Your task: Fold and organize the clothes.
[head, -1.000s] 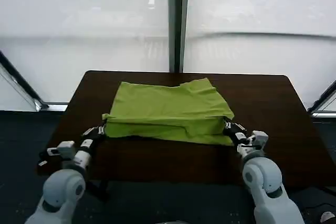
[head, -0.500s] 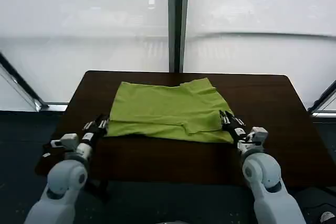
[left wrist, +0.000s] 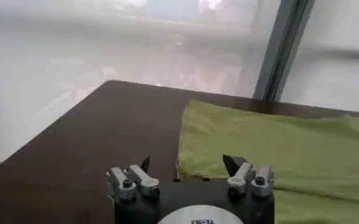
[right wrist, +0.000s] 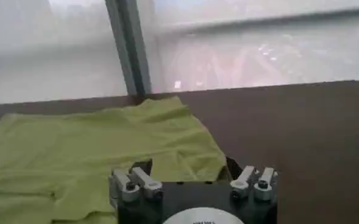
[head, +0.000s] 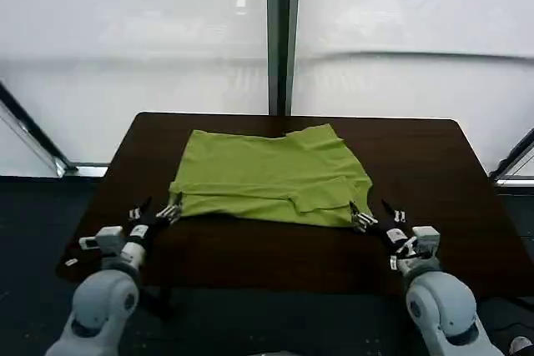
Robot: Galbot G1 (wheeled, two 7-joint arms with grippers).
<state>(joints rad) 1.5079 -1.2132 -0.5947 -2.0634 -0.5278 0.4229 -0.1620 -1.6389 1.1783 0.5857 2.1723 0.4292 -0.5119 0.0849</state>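
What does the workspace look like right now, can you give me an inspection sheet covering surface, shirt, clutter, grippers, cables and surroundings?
Surface: dark brown wooden table, bare around the shirt.
Job's things: lime-green thin fabric T-shirt, folded, lying flat at mid-table.
Clutter: nothing seen.
Grippers: left gripper at the shirt's near left corner, jaws open; right gripper at its near right corner, jaws open; neither holds fabric.
Cables: nothing seen.
Surroundings: frosted window panes behind the table.
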